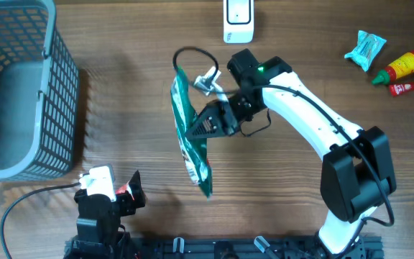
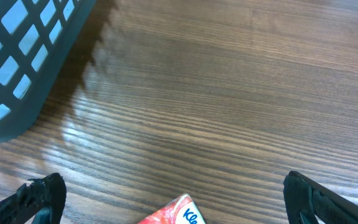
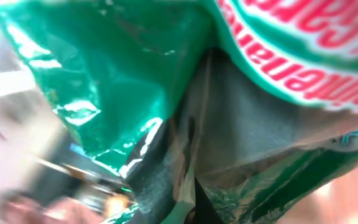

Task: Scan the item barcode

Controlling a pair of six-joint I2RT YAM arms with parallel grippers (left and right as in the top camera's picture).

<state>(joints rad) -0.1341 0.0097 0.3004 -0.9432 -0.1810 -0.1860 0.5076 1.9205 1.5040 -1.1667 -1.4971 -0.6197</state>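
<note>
You see snack bag (image 1: 190, 144): glossy crinkled green foil. Table (image 1: 264, 198): matt grained wood. Basket (image 1: 65, 86): smooth grey plastic mesh.

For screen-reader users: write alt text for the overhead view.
The right end effector grips a green foil snack bag over a wooden table, just below a white scanner at the top edge. The left end effector sits open beside a grey plastic basket; a red sauce bottle lies far right.

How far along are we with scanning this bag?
Done: the right gripper is shut on the green bag. In hand: it holds the bag near the white device at the table's far edge, probably the scanner. Left: no sign of a completed read; presenting the barcode looks outstanding. The left gripper is open, idle.
</note>
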